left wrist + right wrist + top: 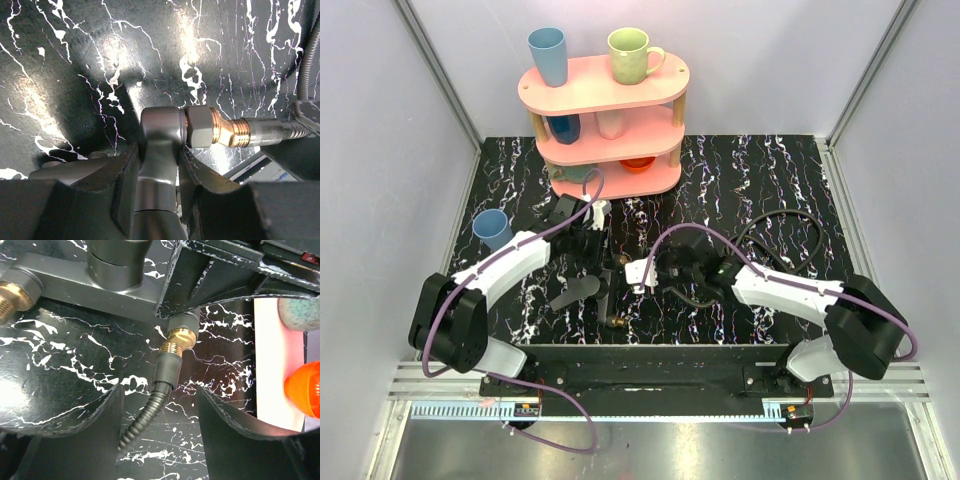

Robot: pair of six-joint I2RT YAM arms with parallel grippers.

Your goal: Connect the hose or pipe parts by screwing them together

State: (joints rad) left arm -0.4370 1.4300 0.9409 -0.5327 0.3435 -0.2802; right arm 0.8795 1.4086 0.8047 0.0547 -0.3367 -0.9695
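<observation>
Bright overhead light, glare on table [75,100], blurred foreground

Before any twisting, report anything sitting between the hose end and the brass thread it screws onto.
Nothing visible does. The hose end touches the brass thread of the grey fitting, which the left pincer clamps. The right pincer stands open astride the hose, not touching it.

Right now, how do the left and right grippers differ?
The left gripper has closed fingers; the right gripper has open ones. The left grips the fitting by its stem; the right grips nothing, the hose only passing between its fingers. Both sit at the same brass joint.
</observation>
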